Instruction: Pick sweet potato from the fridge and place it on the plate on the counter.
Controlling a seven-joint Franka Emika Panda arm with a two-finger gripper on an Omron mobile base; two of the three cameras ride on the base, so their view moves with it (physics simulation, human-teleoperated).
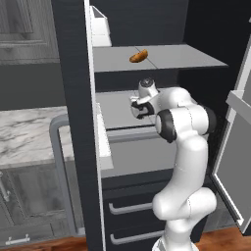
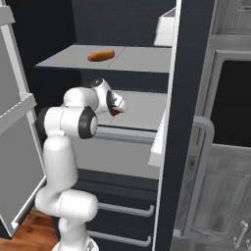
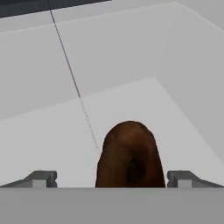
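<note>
Flat, even rendered light across both base views, no strong source to pick out. The fridge (image 1: 73, 98) walls go near black and swallow detail, while the grey shelf (image 1: 162, 56) stays mid-bright with soft gradients. The white arm (image 1: 188, 147) carries gentle shading on its undersides and a mild sheen, no hard glare. Marble counter (image 1: 24, 132) reads pale and slightly washed. Edges look coarse and a bit jagged, low resolution throughout. In the hand view the shelf surface is bright, almost shadowless; the sweet potato (image 3: 130, 155) looks soft and smeared up close, with a dark blotch at its middle. No lens bending at the borders.
</note>
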